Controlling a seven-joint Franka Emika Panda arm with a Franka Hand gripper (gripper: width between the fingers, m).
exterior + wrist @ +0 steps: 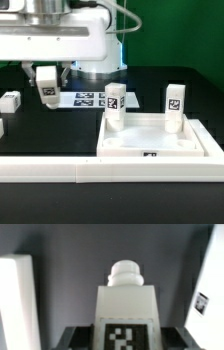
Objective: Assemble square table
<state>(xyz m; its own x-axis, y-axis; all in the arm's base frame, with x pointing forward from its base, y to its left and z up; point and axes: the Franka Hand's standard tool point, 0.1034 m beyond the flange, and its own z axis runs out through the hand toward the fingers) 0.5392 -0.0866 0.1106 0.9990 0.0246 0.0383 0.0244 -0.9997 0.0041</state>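
On the black work table, the Franka arm's gripper [46, 86] has its jaws clenched on a white tagged leg [47, 92], near the marker board [85, 99] and well apart from the square tabletop [150, 148]. The tabletop lies against the border rail [60, 172] at the exterior view's right. Two legs stand upright on its far corners, the left standing leg [114, 103] and the right standing leg [174, 108]. A spare leg [10, 101] waits at the exterior view's left. The wrist view shows the held leg's rounded peg end [125, 273] pointing away from the camera. The step in hand appears to be fitting a third leg. The next move calls for carrying it to a free near corner, lining the peg up with the hole there and seating it.
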